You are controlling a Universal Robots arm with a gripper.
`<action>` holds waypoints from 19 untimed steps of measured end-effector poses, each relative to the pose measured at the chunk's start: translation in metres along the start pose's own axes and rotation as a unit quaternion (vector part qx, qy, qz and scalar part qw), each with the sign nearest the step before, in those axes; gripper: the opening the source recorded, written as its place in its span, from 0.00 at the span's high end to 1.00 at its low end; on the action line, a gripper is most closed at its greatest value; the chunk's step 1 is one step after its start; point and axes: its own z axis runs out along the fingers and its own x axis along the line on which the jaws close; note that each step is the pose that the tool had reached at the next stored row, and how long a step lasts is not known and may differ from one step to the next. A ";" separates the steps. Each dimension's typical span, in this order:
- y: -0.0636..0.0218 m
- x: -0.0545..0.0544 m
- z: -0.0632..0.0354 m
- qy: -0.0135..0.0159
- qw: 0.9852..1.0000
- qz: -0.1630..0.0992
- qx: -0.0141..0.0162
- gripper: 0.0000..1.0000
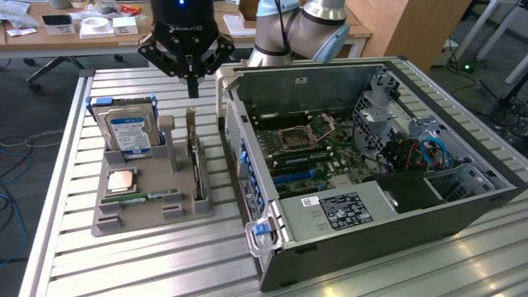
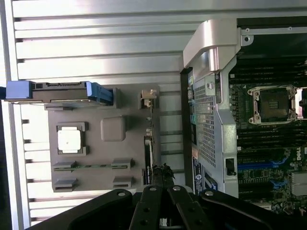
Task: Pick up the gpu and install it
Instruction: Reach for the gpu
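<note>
My hand [image 1: 192, 86] hangs closed and empty above the gpu [image 1: 195, 162], which stands on edge in the grey tray [image 1: 148, 218], along its edge nearest the open case [image 1: 330, 247]. Dropping like this, I'd ram the card's top edge or clip the case wall.

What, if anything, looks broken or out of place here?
Nothing stands out. The hard drive and the gpu stand upright in their slots on the grey tray, and the computer case lies open on its side with no visible damage.
</note>
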 end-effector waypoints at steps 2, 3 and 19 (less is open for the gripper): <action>-0.0003 0.004 0.0000 0.000 1.000 0.000 0.000 0.89; -0.0004 0.005 -0.0001 0.000 1.000 0.000 0.000 0.89; -0.0023 0.014 -0.0002 0.000 1.000 0.000 0.000 0.89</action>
